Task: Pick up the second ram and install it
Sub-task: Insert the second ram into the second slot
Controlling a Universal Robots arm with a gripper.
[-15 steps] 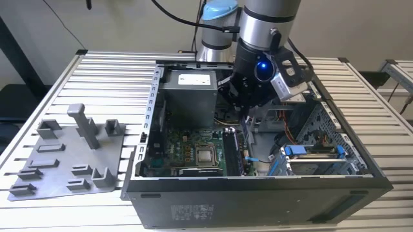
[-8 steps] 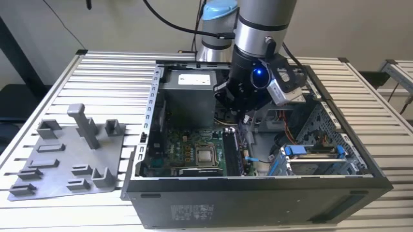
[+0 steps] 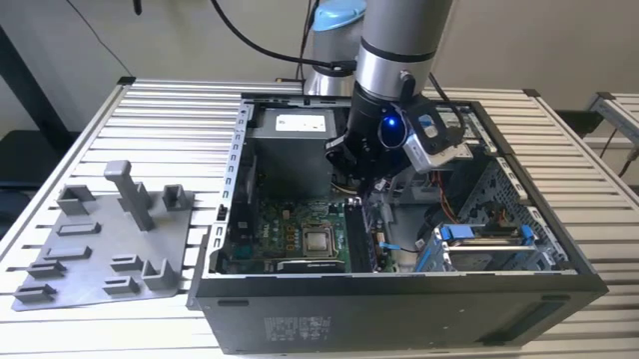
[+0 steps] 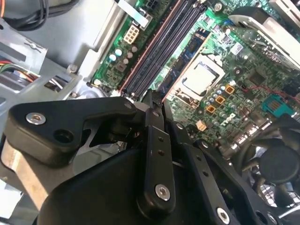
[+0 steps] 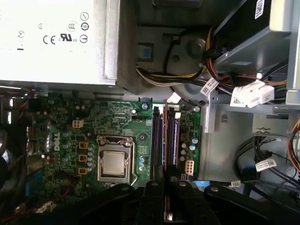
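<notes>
The ram (image 5: 165, 140) shows in the first wrist view as a thin edge standing upright, running from between the dark fingers (image 5: 154, 197) up along the memory slots (image 5: 159, 136); it lies in line with the slots, though whether it is seated in one or just above cannot be told. The end effector (image 5: 165, 194) is closed on the ram, its fingers pinching the stick near its middle. In the second wrist view the end effector (image 4: 152, 110) meets over the same bank of slots (image 4: 159, 42), with the ram plainly seen reaching out past the fingertips, between the slots and the processor. Just beside the slots sits the processor (image 5: 112, 164) in its metal socket on the green motherboard (image 5: 70, 126), and past the slots' far end a bundle of cables (image 5: 187, 77) runs toward the silver power supply (image 5: 51, 37). In the exterior view the arm (image 3: 394, 45) reaches down into the open black computer case (image 3: 399, 299), the end effector (image 3: 372, 183) low over the board near the processor (image 3: 319, 241). Blue drive clips (image 3: 479, 233) sit in the case toward the exterior view's right. The case rests on a slatted counter (image 3: 150, 112), and a grey holder tray (image 3: 105, 247) lies on the counter at the exterior view's left, well apart from the arm.
</notes>
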